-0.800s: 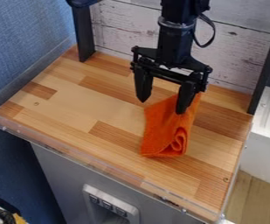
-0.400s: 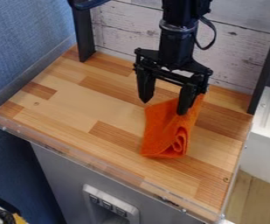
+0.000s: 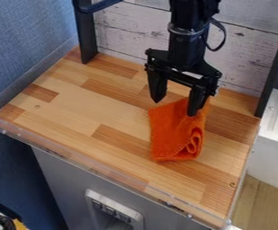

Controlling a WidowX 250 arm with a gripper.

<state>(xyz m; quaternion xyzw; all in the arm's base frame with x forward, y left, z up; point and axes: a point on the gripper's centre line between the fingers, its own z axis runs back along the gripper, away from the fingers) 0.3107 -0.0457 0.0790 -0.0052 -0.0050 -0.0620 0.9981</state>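
The camera stands above and in front of the wooden tabletop [image 3: 93, 108], looking down aslant toward its back edge, fairly near (its grain shows).

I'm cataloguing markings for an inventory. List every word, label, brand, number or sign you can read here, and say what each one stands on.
No text can be read.
Orange cloth: no lettering visible.
Black claw: none legible.
Wooden tabletop: only wood grain and small marks.
Light grey panel below the tabletop: any print is too small to read.
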